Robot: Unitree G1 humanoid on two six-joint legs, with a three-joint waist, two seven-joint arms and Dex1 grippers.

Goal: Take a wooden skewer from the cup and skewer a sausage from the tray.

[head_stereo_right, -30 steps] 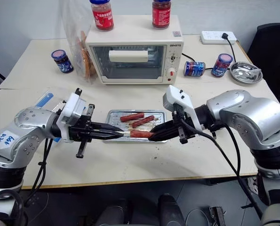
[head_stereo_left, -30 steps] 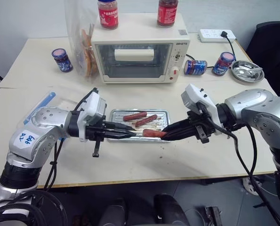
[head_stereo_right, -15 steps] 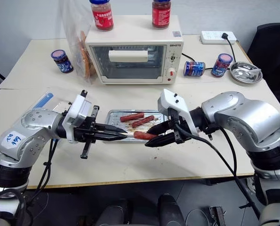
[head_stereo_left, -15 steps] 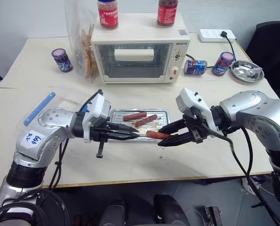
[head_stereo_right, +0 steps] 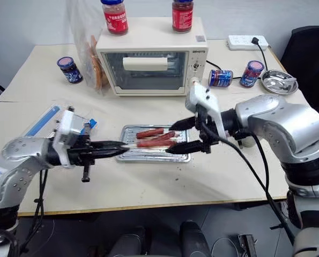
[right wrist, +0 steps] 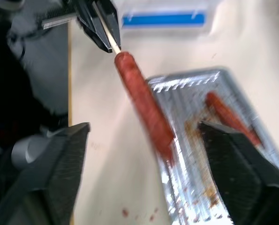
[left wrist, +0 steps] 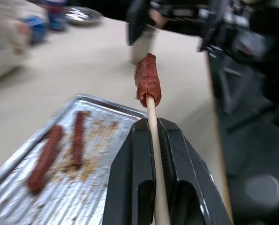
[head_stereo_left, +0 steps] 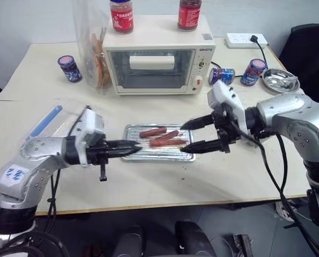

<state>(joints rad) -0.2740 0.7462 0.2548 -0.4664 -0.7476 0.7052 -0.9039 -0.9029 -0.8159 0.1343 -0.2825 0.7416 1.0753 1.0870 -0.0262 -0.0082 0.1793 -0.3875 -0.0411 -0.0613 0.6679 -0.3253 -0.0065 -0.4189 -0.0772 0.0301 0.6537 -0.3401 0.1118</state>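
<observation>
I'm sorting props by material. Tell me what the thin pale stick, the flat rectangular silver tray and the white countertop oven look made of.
Thin pale stick: apparently bare wood, matte tan, unvarnished; a reddish-brown sausage is impaled on it.
Flat rectangular silver tray: metal, probably aluminium or steel, dull sheen, ridged bottom with brown residue.
White countertop oven: likely painted sheet metal, smooth cream finish, with a clear glass door.

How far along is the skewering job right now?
Nearly done. The sausage sits impaled on the skewer, clamped in the shut left tool. The right tool is open, holding nothing. Two sausages lie on the tray. Putting the skewered sausage down remains.
</observation>
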